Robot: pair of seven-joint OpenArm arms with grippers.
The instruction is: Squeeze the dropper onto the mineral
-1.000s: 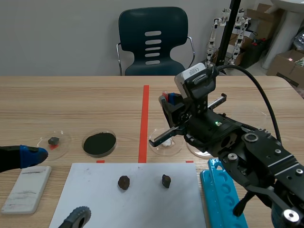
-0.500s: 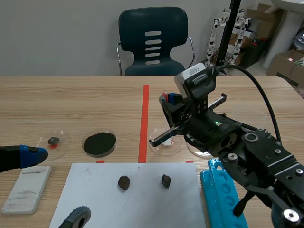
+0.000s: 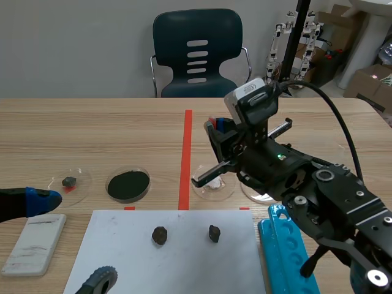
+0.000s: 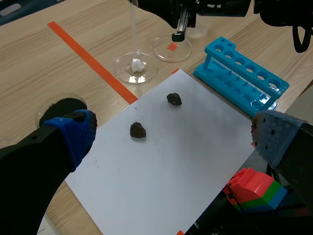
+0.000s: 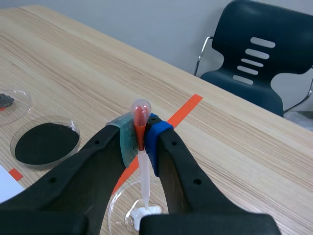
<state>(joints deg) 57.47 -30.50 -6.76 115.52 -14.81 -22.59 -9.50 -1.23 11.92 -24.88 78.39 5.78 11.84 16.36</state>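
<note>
The black right arm (image 3: pixel 324 196) stretched from the near right to the scene's middle, wrist raised. The right tool (image 5: pixel 140 139) was held level, fingers clamped on the reddish bulb of a clear plastic dropper (image 5: pixel 145 176). The black left arm (image 3: pixel 12 207) lay low at the near left, and the left tool (image 4: pixel 171 137) gaped wide, holding nothing.
</note>
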